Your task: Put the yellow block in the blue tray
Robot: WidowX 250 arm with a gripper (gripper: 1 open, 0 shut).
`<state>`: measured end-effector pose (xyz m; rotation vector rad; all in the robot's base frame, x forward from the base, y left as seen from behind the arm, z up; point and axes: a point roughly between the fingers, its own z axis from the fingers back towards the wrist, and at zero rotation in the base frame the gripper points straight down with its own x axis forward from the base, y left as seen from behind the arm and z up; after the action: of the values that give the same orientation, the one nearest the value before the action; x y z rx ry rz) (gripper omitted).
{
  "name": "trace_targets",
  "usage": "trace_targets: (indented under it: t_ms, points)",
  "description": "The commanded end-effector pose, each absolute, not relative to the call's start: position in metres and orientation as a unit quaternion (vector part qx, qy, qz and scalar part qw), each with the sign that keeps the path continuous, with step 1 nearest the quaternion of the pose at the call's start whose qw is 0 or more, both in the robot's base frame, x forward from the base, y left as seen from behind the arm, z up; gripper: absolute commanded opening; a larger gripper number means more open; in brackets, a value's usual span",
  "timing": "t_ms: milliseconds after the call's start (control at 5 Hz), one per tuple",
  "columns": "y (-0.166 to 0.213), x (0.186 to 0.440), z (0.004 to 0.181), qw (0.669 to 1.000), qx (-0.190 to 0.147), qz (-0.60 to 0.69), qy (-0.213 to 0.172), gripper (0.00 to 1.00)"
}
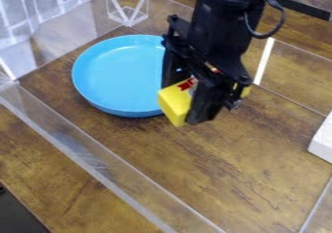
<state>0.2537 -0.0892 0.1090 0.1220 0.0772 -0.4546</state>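
The yellow block (pixel 174 102) hangs tilted in the air, its red-and-white label just showing at its top edge. My black gripper (pixel 192 93) is shut on it from above. The block sits over the right rim of the round blue tray (pixel 119 74), which lies on the wooden table at the left of centre. The tray holds nothing. The arm's dark body hides the tray's far right edge and part of the block.
A clear plastic wall (pixel 91 154) runs along the table's front and left sides. A white object (pixel 321 140) lies at the right edge. A white wire-like frame (pixel 127 8) stands behind the tray. Bare wooden table (pixel 234 174) spreads in front of the gripper.
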Motion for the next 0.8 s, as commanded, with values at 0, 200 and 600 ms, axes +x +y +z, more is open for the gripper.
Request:
trace_targets:
  t_ms: [0,200,600]
  points:
    - [-0.102,0.258,0.117,0.97,0.052,-0.239,0.015,0.0]
    - [-0.096,0.26,0.121,0.972,0.045,-0.231,0.018,0.0]
    - [-0.112,0.261,0.133,0.969,0.034,-0.246,0.021,0.0]
